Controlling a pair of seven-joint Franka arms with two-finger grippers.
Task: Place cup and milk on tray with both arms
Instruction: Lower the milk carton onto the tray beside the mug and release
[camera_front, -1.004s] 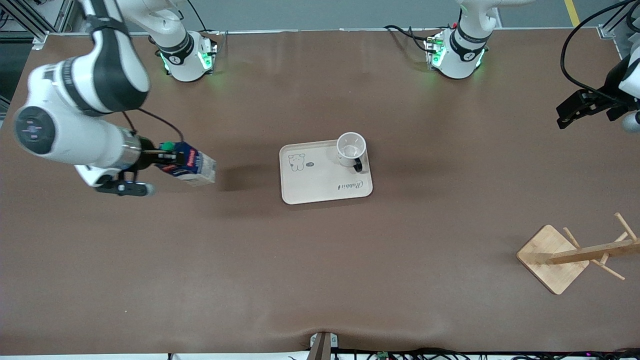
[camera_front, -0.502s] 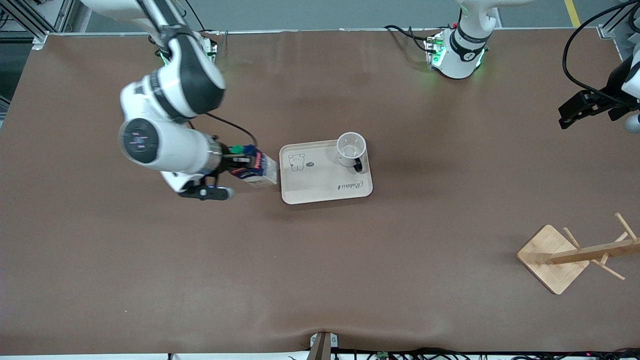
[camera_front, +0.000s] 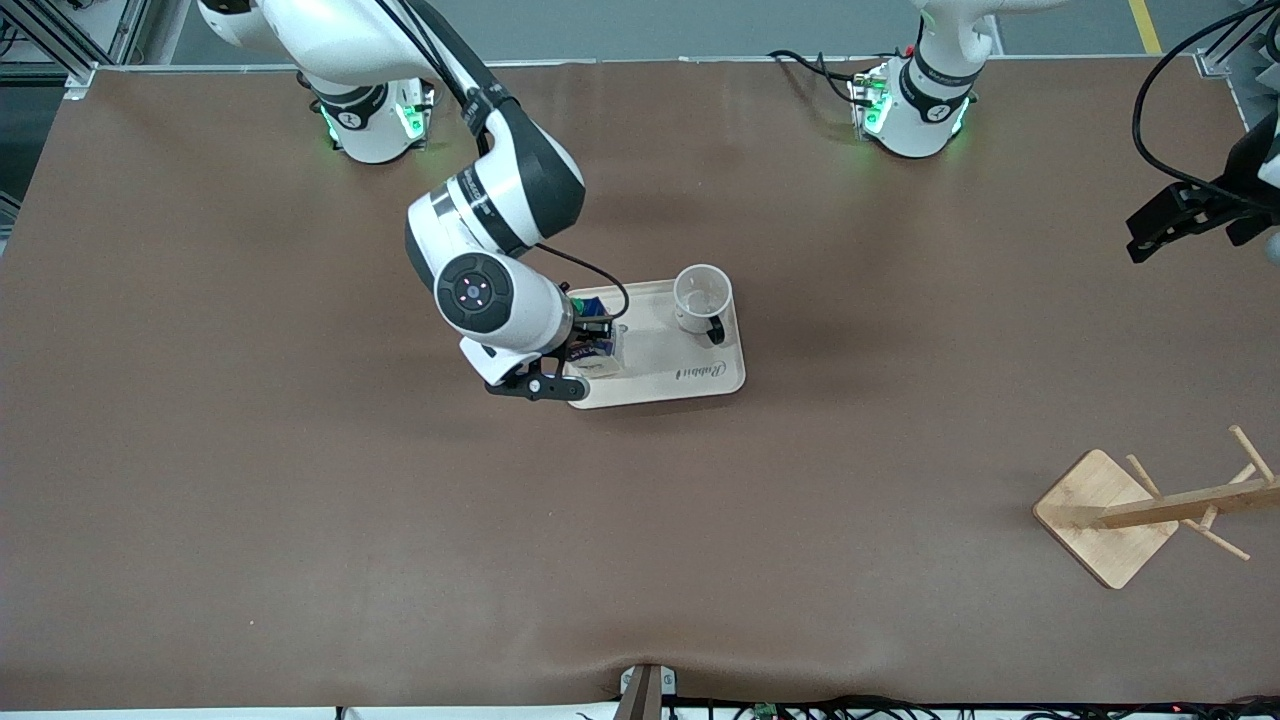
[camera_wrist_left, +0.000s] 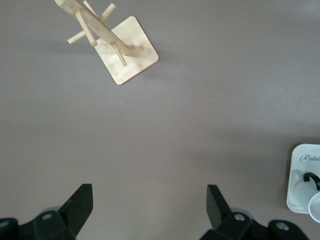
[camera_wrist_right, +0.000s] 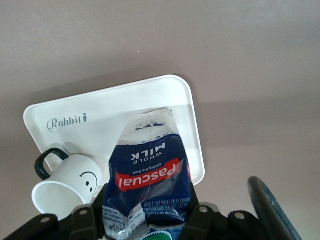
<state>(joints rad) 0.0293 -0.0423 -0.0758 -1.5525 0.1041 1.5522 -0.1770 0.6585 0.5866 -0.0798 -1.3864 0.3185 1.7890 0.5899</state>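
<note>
The cream tray (camera_front: 660, 372) lies mid-table, also in the right wrist view (camera_wrist_right: 115, 107). The white cup (camera_front: 701, 298) with a black handle stands on the tray's end toward the left arm; its smiley face shows in the right wrist view (camera_wrist_right: 67, 187). My right gripper (camera_front: 590, 335) is shut on the dark-blue milk carton (camera_wrist_right: 150, 182), holding it over the tray's end toward the right arm; the carton (camera_front: 597, 345) is mostly hidden under the wrist in the front view. My left gripper (camera_wrist_left: 147, 212) is open and empty, raised over bare table at the left arm's end (camera_front: 1175, 218).
A wooden rack with pegs (camera_front: 1110, 515) stands on a square base near the front edge at the left arm's end; it also shows in the left wrist view (camera_wrist_left: 122, 50). Brown table surface surrounds the tray.
My right arm has carried the milk carton from the right arm's end of the table to over the tray. The left gripper has drifted slightly toward the table's edge.
</note>
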